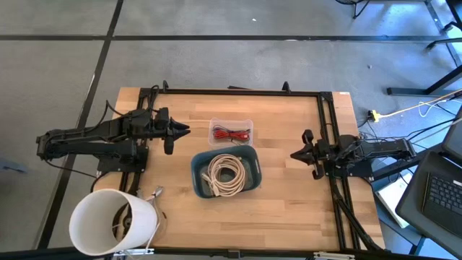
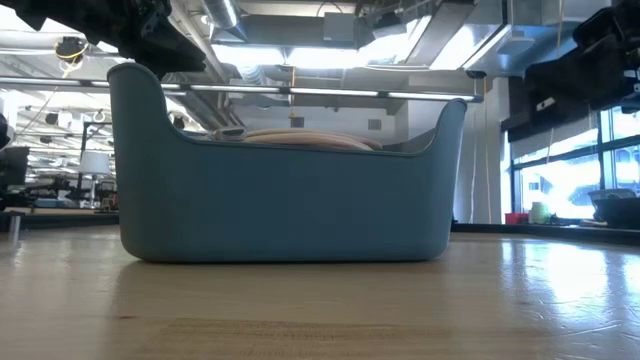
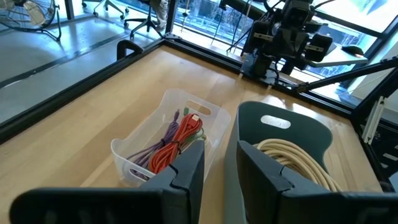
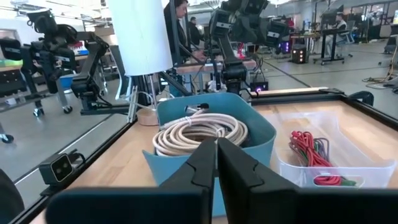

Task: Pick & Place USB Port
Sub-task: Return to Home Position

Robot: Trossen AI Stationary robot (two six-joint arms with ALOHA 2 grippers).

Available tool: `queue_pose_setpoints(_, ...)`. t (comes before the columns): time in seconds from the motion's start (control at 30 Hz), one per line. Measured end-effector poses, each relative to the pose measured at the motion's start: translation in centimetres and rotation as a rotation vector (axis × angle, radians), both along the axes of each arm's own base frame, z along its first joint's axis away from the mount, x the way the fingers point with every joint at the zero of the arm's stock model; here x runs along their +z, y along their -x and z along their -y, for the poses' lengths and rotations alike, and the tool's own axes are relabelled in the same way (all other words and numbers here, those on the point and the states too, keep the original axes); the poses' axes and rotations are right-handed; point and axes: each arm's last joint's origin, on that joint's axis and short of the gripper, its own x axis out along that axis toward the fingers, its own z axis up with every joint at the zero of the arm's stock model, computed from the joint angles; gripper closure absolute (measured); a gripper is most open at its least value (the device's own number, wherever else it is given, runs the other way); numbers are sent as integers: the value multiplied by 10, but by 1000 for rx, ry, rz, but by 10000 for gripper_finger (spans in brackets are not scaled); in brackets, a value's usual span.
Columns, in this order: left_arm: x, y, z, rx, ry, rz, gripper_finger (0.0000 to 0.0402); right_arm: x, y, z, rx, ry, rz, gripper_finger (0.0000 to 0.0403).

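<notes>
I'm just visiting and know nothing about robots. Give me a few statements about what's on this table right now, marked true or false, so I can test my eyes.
1. A coiled beige cable lies inside the blue bin. True.
2. The clear bin is empty. False: it holds red and purple cables.
3. The right gripper grips the beige cable. False: it is shut on nothing, apart from the blue bin, over the right side of the table.
4. A white bucket stands at the table's corner. True.
5. The left gripper reaches into the clear bin. False: it is beside that bin, open and empty.
</notes>
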Motion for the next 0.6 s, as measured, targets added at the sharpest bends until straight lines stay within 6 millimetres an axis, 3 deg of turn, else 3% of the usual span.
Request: queue_pose_setpoints(0.6,0,0,0,0,0,0,315,0,0,0,0,0,-1,370)
